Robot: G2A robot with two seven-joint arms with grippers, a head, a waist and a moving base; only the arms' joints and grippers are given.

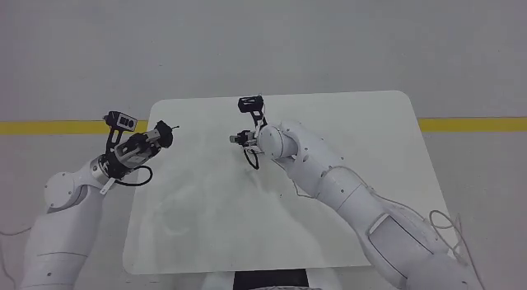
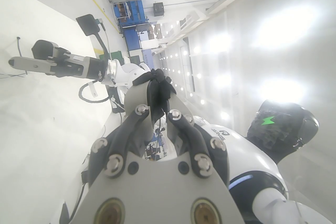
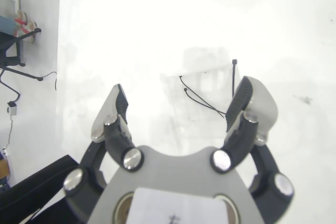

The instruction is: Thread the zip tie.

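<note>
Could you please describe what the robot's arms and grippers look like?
The left arm and right arm have glossy white rounded shells. The left gripper and right gripper have silver-grey fingers, ribbed black pads, black linkages and round silver pins. A looped black cable and a black bracketed camera sit at each wrist.

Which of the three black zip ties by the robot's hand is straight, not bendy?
The straight zip tie lies apart and runs behind a finger of the right hand. The other two zip ties curve and run together.
</note>
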